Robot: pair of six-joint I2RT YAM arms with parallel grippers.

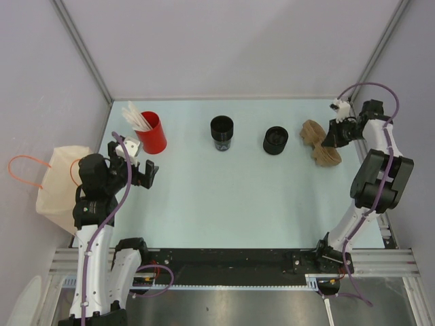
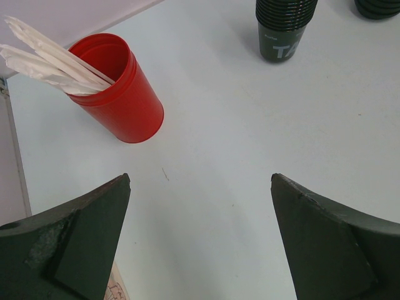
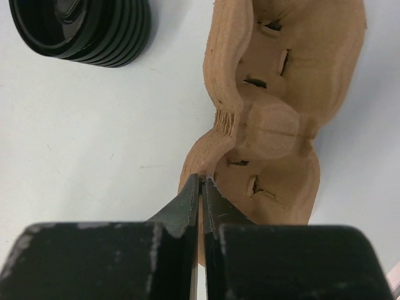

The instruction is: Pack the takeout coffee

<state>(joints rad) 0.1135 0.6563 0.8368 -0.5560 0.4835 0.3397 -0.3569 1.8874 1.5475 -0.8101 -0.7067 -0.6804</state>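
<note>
My right tool (image 3: 200, 179) sat pressed together at the carrier's (image 3: 281, 125) edge, grip unsure. My left tool (image 2: 200, 181) was spread, well left of the carrier. Coffee (image 1: 221, 130) untouched. I should seat the rim deeper before lifting.

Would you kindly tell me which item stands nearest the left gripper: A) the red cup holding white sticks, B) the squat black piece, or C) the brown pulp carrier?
A: the red cup stands just beyond the open left gripper.
</note>
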